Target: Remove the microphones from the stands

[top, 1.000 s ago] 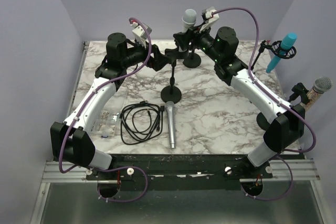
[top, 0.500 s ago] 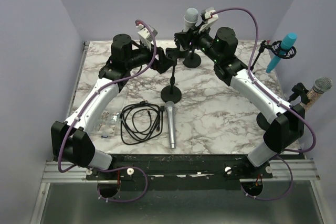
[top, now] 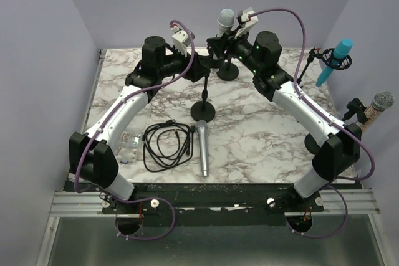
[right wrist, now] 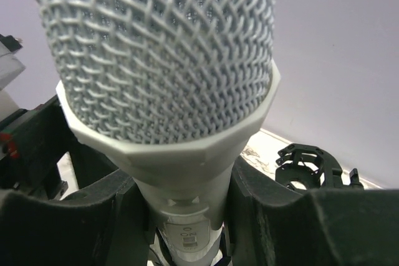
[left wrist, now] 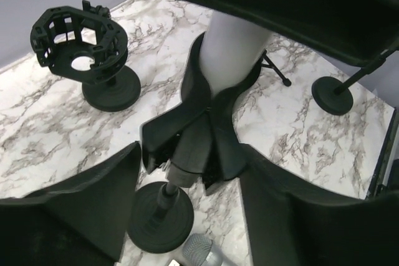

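Observation:
The grey microphone (top: 225, 20) stands upright with its body (left wrist: 234, 48) in the black clip (left wrist: 206, 135) of the stand (top: 204, 95), whose round base (left wrist: 161, 216) rests on the marble table. My right gripper (top: 219, 45) is shut on the microphone's body just below the mesh head (right wrist: 156, 48), one finger (right wrist: 93, 216) on each side. My left gripper (top: 201, 65) is open, its fingers (left wrist: 68, 210) on either side of the clip and the stand's neck, with gaps on both sides (left wrist: 193, 172).
A second microphone (top: 202, 151) and a coiled black cable (top: 165, 144) lie near the front. An empty shock-mount stand (left wrist: 81, 42) is behind the stand. A blue microphone (top: 333, 60) and a grey one (top: 377, 107) stand off the right edge.
My left arm has swung right, bringing its open gripper up to the stand's clip. The right gripper and the microphone have stayed almost still.

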{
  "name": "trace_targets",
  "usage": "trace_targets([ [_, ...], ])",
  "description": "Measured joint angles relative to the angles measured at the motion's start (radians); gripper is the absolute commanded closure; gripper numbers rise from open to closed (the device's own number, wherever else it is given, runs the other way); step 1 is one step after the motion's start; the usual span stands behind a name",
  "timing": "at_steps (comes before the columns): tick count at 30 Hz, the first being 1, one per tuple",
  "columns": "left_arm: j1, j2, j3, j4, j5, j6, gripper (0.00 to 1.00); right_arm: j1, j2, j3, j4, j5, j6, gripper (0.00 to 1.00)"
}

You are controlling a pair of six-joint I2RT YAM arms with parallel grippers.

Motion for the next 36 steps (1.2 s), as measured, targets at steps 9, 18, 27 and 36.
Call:
trace_targets([
  [9,-0.002,0.035,0.078,-0.056,-0.046,0.019,1.00,0.000,0.039,0.089,-0.007,0.004,-0.027,0.99],
  [18,-0.003,0.028,0.055,-0.026,-0.108,0.055,1.00,0.000,0.071,0.108,0.019,0.048,-0.047,0.99],
  [27,-0.006,0.002,0.009,0.016,-0.118,0.070,1.00,0.000,0.079,0.238,-0.023,0.119,-0.003,0.99],
  [36,-0.006,-0.053,-0.093,0.101,-0.117,0.060,1.00,0.000,-0.048,0.310,-0.170,0.294,0.016,0.99],
])
